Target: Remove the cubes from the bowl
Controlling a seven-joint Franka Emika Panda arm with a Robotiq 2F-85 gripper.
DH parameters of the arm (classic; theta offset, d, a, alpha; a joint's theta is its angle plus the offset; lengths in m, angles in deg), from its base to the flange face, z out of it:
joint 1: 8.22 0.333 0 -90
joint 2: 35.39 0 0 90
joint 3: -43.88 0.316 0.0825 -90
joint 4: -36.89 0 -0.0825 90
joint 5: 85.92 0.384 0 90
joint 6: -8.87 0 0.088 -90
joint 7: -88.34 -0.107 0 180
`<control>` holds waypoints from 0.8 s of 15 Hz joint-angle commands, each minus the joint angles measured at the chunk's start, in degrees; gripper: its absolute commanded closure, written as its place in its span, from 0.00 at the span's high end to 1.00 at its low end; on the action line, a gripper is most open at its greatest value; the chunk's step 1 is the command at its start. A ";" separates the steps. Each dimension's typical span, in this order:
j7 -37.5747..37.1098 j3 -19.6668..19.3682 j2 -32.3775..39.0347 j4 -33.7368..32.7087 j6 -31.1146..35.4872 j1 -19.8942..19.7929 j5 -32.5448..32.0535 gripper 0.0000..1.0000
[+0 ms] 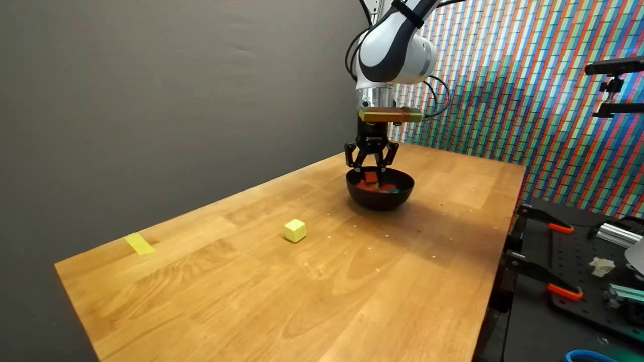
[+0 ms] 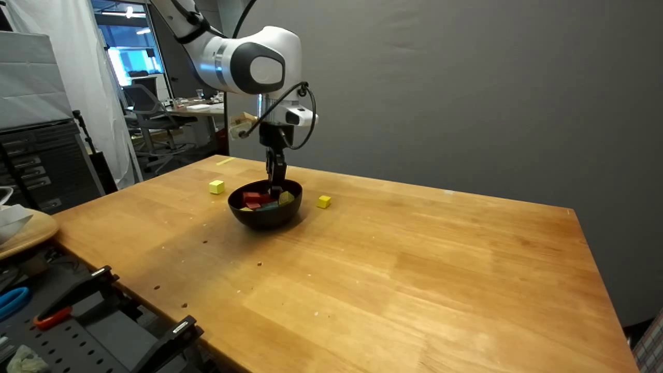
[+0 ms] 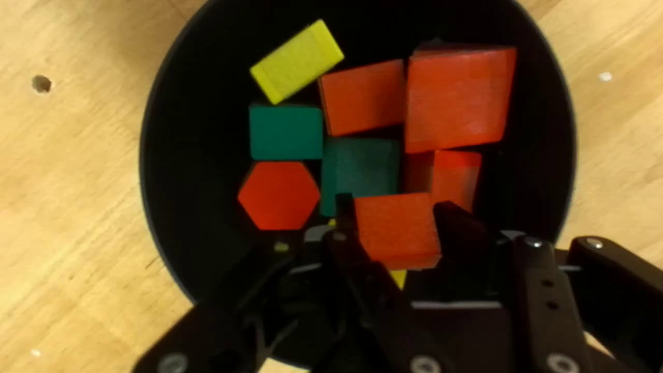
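The black bowl [image 1: 380,201] stands on the table, with several red, green and yellow cubes inside. My gripper [image 1: 371,170] points straight down into it. In the wrist view a red cube [image 3: 396,228] sits between my fingers [image 3: 463,228], which touch it on two opposite sides. Around it in the bowl lie a larger red cube [image 3: 458,98], a green cube [image 3: 362,166], a red hexagonal block [image 3: 279,196] and a yellow block [image 3: 298,61]. My fingers partly cover a yellow piece [image 3: 398,277]. Outside the bowl, two yellow cubes rest on the table, a nearer-strip cube [image 2: 216,187] and another cube [image 2: 323,202].
A flat yellow strip [image 1: 140,244] lies by the table's edge along the grey wall. Clamps [image 1: 543,279] and a black perforated board [image 1: 568,241] stand beside the table's long side. The bowl's wall [image 2: 267,220] surrounds my fingertips.
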 commanded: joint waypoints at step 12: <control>8.86 7.89 9.03 -19.56 -1.11 8.59 -5.67 0.18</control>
